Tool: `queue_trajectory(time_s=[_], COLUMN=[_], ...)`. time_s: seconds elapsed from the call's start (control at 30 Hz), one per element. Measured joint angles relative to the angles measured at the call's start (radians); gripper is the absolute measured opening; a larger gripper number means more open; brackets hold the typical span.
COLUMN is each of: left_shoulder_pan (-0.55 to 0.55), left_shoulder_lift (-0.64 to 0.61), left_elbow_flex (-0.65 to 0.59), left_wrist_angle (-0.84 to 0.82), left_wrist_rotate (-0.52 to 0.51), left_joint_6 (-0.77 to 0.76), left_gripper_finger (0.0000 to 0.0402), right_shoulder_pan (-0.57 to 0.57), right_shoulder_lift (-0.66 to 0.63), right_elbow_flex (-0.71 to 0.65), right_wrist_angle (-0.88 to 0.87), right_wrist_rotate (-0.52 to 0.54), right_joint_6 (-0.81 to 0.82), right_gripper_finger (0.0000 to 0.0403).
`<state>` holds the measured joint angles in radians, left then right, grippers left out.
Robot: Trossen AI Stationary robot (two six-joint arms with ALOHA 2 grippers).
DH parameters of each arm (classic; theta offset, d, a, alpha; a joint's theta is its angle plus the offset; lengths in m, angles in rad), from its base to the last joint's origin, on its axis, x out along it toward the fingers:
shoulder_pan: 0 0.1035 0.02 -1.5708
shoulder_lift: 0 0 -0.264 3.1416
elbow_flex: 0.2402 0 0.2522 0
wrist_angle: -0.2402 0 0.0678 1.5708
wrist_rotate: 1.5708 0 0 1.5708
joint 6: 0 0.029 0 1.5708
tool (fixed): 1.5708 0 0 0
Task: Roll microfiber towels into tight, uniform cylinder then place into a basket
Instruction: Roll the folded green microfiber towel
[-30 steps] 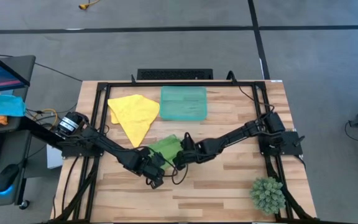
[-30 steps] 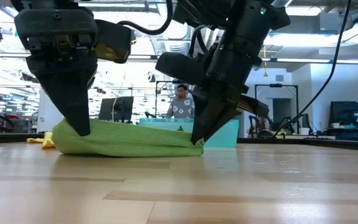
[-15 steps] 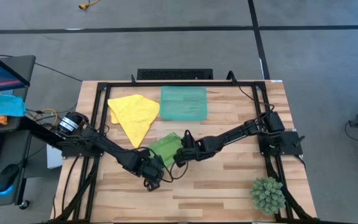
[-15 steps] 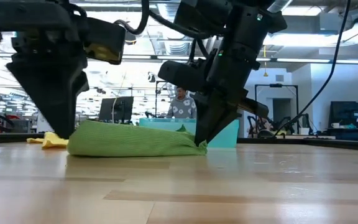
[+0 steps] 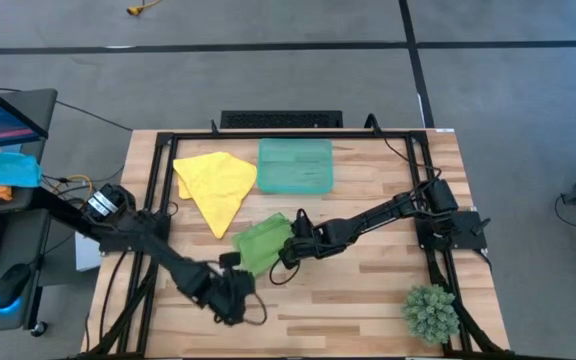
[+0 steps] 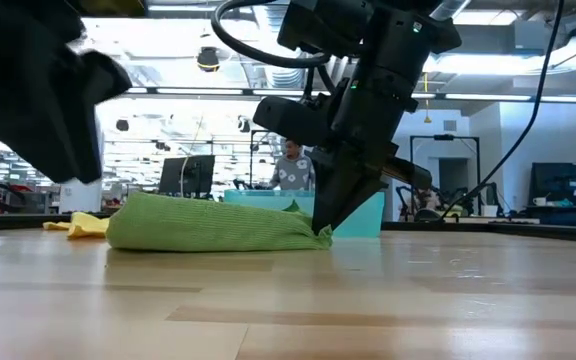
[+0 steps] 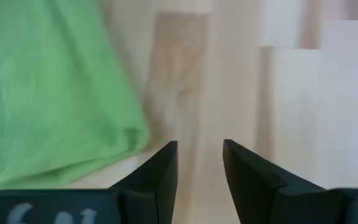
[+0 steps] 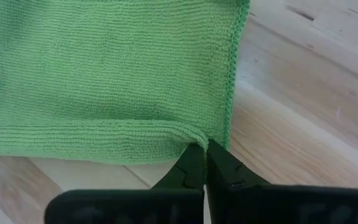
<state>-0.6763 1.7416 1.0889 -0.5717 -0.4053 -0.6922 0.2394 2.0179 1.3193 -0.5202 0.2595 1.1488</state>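
A: Right gripper (image 5: 284, 252) down on the table, fingers pressed together and pinching the folded corner of the lime green towel (image 5: 261, 243) – the right wrist view shows the two dark tips nipped on the doubled edge of the towel (image 8: 110, 81), where the fold meets the hemmed side.

B: And the left gripper (image 5: 230, 300)?

A: Clear of the cloth, nearer the front edge of the wooden table (image 5: 368, 290) than the towel is. Its wrist view shows the fingers (image 7: 160, 177) spread with a gap between them and only bare wood in that gap; the green towel (image 7: 48, 87) lies off to one side of them, not touching.

B: How does the towel sit from table height?

A: A low, partly rolled green mound (image 6: 213, 222) lying flat on the wood, the right gripper (image 6: 320, 228) biting its end. The left arm is a dark blur at the picture's edge, off the cloth.

B: The rest of the task's things?

A: Yellow towel (image 5: 214, 183) spread loosely toward the far left of the table, well apart from both grippers. The teal basket (image 5: 295, 165) sits just beside it at the far middle, with no towel in it. A small green plant (image 5: 430, 312) stands at the near right corner
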Motion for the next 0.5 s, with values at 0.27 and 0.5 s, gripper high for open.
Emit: queue_trajectory(time_s=[0.27, 0.5], left_shoulder_pan=[-0.028, 0.048], left_shoulder_lift=[0.039, 0.045], left_elbow_flex=[-0.011, -0.051], left_wrist_angle=[0.177, 0.218], left_wrist_rotate=[-0.113, -0.107], left_joint_6=[0.216, 0.215], left_gripper_finger=[0.0115, 0.0115], right_shoulder_pan=[0.000, 0.000], right_shoulder_lift=[0.000, 0.000], right_elbow_flex=[0.001, 0.002], right_wrist_angle=[-0.002, -0.015], right_wrist_rotate=[-0.001, -0.008], right_joint_6=[-0.005, -0.006], right_gripper_finger=[0.0011, 0.0011])
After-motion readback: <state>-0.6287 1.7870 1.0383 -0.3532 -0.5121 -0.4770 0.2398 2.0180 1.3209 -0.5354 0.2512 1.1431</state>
